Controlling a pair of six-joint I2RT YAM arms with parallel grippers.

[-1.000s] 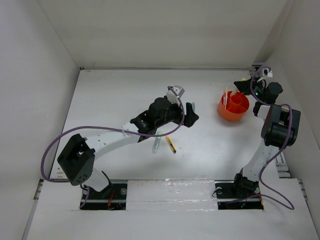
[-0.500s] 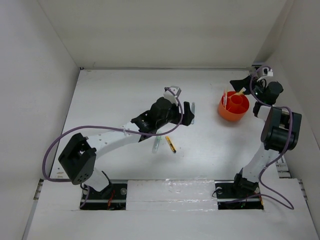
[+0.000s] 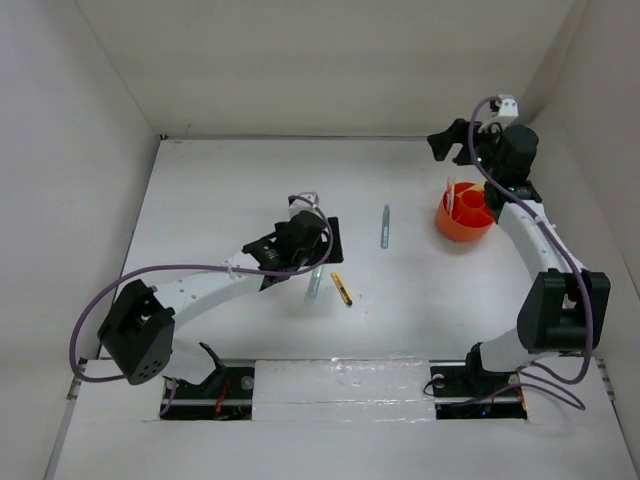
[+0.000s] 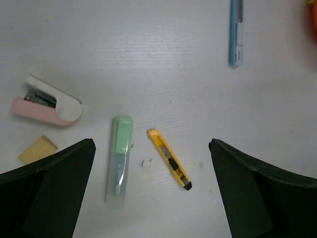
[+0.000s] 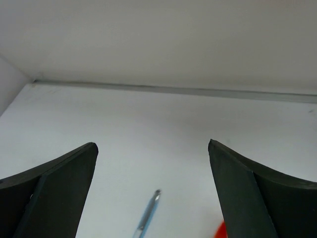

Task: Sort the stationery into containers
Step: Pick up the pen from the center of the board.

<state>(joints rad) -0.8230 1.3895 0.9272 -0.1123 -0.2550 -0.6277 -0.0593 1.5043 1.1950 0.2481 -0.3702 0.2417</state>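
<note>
While left gripper (image 4: 151, 148) hangs jaws wide apart above pale green marker (image 4: 119, 158) and yellow-black cutter (image 4: 169, 159), right gripper (image 5: 152, 148) gapes empty near orange pot (image 3: 465, 222).
</note>
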